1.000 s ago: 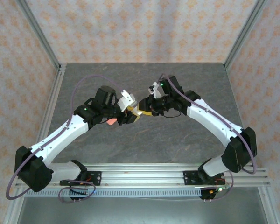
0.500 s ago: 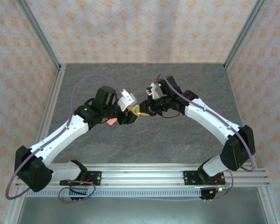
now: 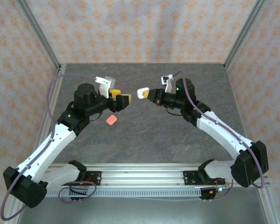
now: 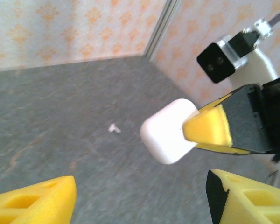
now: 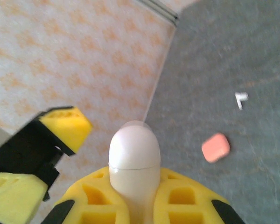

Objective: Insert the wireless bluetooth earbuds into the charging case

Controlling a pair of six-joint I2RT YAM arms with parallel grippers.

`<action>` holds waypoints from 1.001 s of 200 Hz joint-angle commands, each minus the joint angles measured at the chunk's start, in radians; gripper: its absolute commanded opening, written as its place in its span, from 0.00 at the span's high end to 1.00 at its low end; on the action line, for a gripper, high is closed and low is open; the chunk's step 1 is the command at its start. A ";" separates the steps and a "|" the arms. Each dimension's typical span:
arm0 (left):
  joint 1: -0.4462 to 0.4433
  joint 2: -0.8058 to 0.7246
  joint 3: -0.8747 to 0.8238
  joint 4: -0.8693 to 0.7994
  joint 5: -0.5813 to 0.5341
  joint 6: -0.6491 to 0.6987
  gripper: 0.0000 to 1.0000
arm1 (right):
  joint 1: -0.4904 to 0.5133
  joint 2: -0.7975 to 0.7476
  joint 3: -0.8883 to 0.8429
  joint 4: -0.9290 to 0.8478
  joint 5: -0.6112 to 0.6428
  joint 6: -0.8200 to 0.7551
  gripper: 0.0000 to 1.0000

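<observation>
Nearest the bases, we find a pink case (image 3: 111,120) lying closed on the table (image 3: 144,135), clear of both arms. Above it, the left gripper (image 3: 122,99) now stands with its jaws apart and empty. A second ago it met the right gripper (image 3: 149,94) at the centre. The right gripper is clamped on the white charging case (image 3: 143,93), lid shut, and the two arms have drawn apart. We read this as a completed handover. Farther off, what we take to be a white earbud (image 4: 114,128) lies on the table, though it is too small to confirm. We judge insertion not yet begun; the lid must be opened first.
</observation>
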 commanded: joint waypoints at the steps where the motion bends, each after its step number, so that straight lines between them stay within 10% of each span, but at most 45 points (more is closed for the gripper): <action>1: 0.003 0.001 -0.043 0.229 0.167 -0.257 0.30 | -0.007 -0.021 -0.015 0.250 -0.025 0.051 1.00; 90: 0.001 0.090 0.011 0.497 0.291 -0.530 0.37 | -0.007 0.013 -0.045 0.588 -0.170 0.258 1.00; 200: -0.005 0.142 0.078 0.543 0.320 -0.550 0.56 | -0.005 0.015 -0.046 0.633 -0.206 0.275 1.00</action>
